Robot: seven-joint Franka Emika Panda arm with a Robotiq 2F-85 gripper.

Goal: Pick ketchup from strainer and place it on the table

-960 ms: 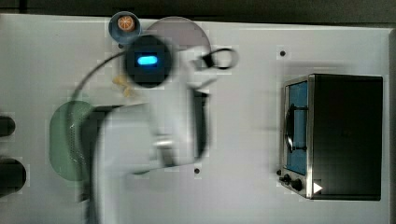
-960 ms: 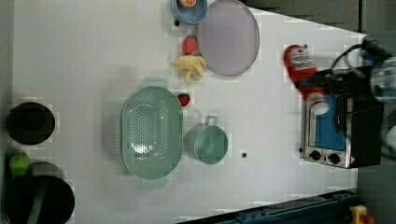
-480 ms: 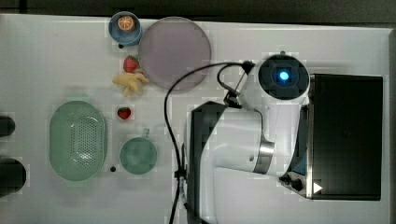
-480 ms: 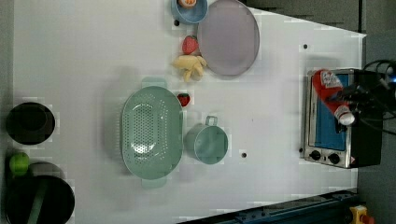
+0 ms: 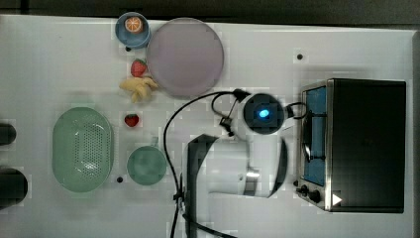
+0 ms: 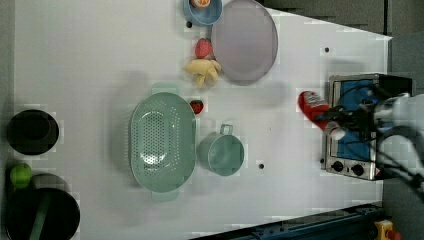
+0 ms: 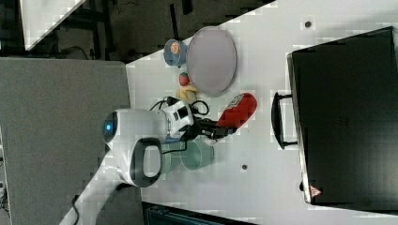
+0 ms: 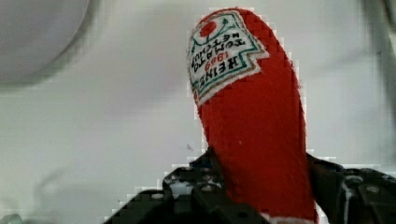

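My gripper [image 6: 334, 123] is shut on the ketchup [image 6: 313, 105], a red squeeze bottle with a white label, holding it near its white cap end. The bottle lies roughly level over the white table [image 6: 75, 60], between the purple plate and the toaster oven. In the right view the ketchup [image 7: 238, 111] sticks out from the gripper [image 7: 212, 129] toward the oven. The wrist view has the ketchup [image 8: 252, 116] clamped between the dark fingers [image 8: 196, 189]. The pale green strainer [image 5: 63, 148] [image 6: 145, 150] stands far off with nothing in it.
A toaster oven [image 5: 364, 144] stands at the top view's right. A purple plate [image 5: 184, 55], a blue bowl [image 5: 132, 29], two strawberries [image 5: 138, 67], a banana piece [image 5: 138, 88] and a teal cup [image 5: 146, 166] stand near the strainer. The arm's cable [image 5: 171, 148] loops over the table.
The arm carried the ketchup toward the left view's bottom and over the oven's edge, then back leftward; it now hangs over the table beside the oven. The grip held throughout.
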